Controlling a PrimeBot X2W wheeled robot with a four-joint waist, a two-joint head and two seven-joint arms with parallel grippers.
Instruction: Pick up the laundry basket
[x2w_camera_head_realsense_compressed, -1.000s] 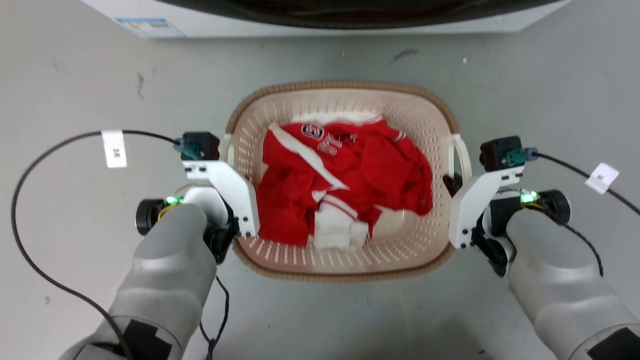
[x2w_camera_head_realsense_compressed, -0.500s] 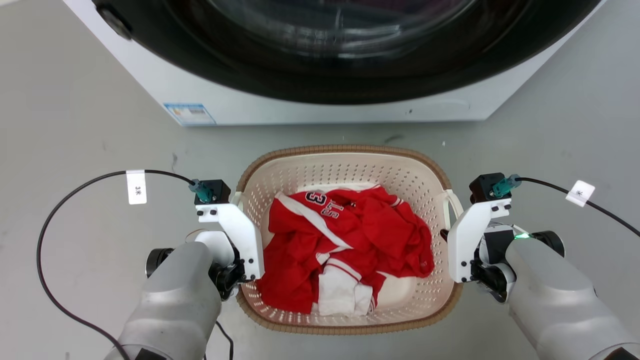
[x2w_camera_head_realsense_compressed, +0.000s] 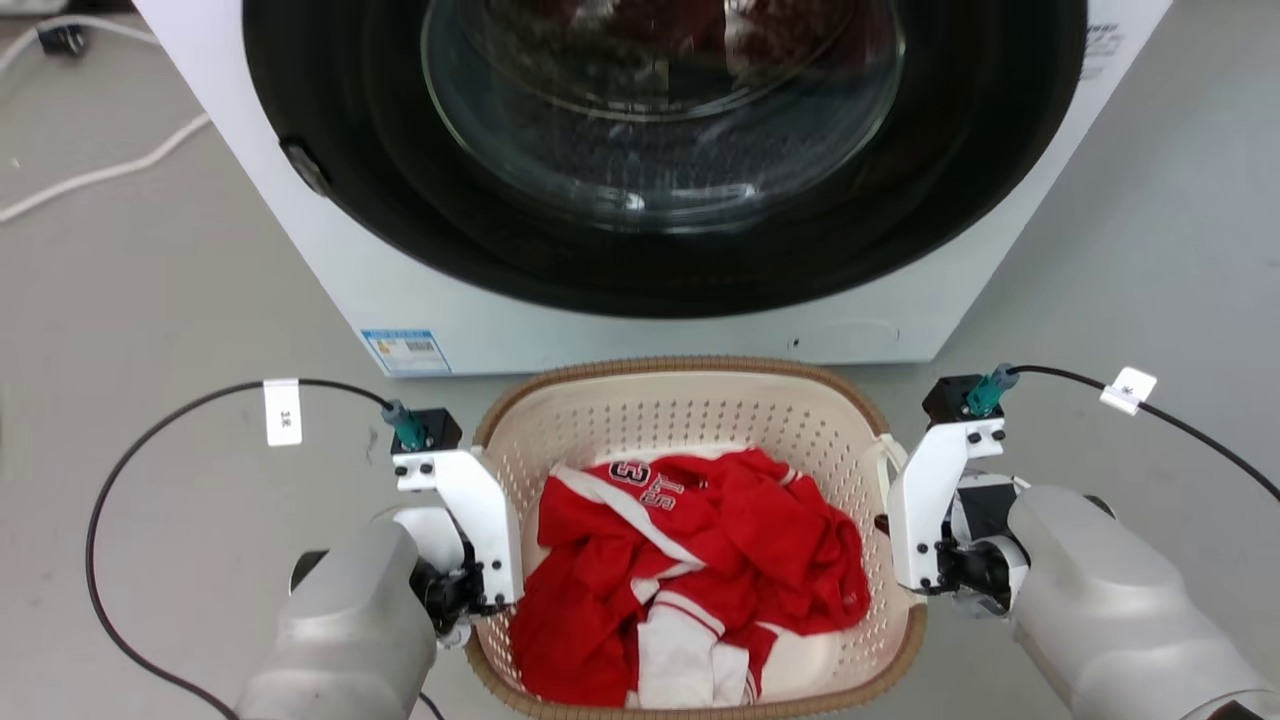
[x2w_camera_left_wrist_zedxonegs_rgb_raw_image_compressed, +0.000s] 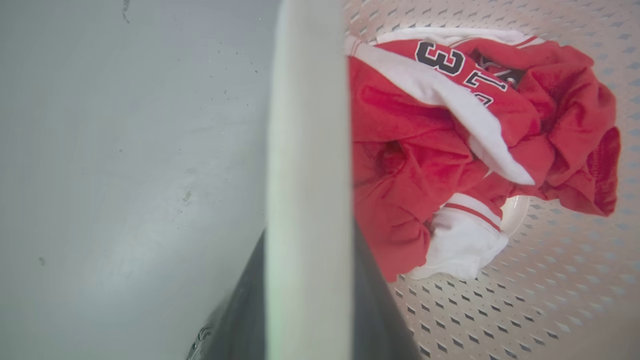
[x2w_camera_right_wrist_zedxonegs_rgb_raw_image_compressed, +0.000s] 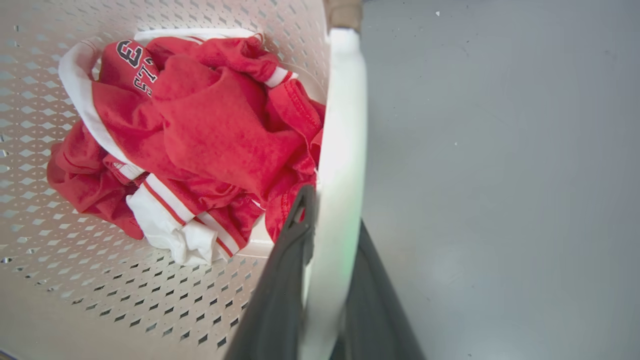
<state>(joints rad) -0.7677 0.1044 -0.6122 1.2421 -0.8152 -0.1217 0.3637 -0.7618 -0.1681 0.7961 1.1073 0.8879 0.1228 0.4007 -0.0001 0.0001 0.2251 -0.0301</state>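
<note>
Head view has swung upward within the last second: a second ago just the lower edge of the washer (x2w_camera_head_realsense_compressed: 330, 280) was at the top, and now its round glass door (x2w_camera_head_realsense_compressed: 660, 110) takes most of the upper half. It is the camera that moved, not the washer, and the grey floor (x2w_camera_head_realsense_compressed: 150, 300) has slid down the picture in the same way. The laundry basket (x2w_camera_head_realsense_compressed: 680, 368) has also gone toward the bottom edge, where its near rim is cut off, but it sits between the two forearms exactly as before, with its far rim close in front of the washer. The red jersey (x2w_camera_head_realsense_compressed: 700, 540) with white trim lies bunched inside in the same folds, so nothing in the basket was disturbed. In the left wrist view the left gripper (x2w_camera_left_wrist_zedxonegs_rgb_raw_image_compressed: 309, 260) has its dark fingers (x2w_camera_left_wrist_zedxonegs_rgb_raw_image_compressed: 382, 320) closed from both sides on the white loop handle (x2w_camera_left_wrist_zedxonegs_rgb_raw_image_compressed: 307, 125). In the right wrist view the right gripper (x2w_camera_right_wrist_zedxonegs_rgb_raw_image_compressed: 332, 220) pinches the opposite handle (x2w_camera_right_wrist_zedxonegs_rgb_raw_image_compressed: 345, 100) in the same manner. From this I judge that the body is straightening and carries the basket up with both arms, so the pick-up is under way. Whether the bottom is already off the floor I cannot tell for sure. Both grips must hold equally, otherwise the basket may tip.
</note>
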